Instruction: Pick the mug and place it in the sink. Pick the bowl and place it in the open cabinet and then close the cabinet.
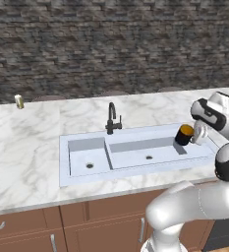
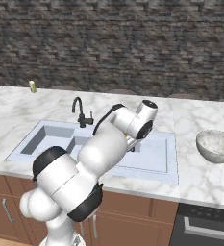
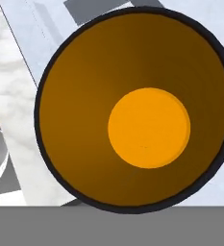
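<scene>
The mug (image 3: 137, 108) sits right up against the hand camera, its black rim ringing a brown-orange inside with a bright orange bottom. From the left base view it (image 1: 185, 134) hangs tilted at the gripper (image 1: 196, 134), over the right end of the larger right basin of the sink (image 1: 86, 147). The fingers themselves are hidden behind the mug and the wrist, but the hand is drawn in narrow and the mug hangs from it, so it is gripping the mug.

Going left to right from there: far to the hand's left, at the back of the marble counter (image 1: 22, 162), stands a tiny yellowish jar (image 1: 19, 101). Nearer, still left of the hand, the black curved faucet (image 1: 112, 118) rises behind the divider between the smaller left basin and the larger right one. Below the hand lies the pale floor of the right basin.

To the hand's right, on the counter well apart from the sink, the mottled grey-white bowl (image 2: 216, 145) rests upright. I cannot make out the mug in the right base view; the arm's forearm covers that spot.
</scene>
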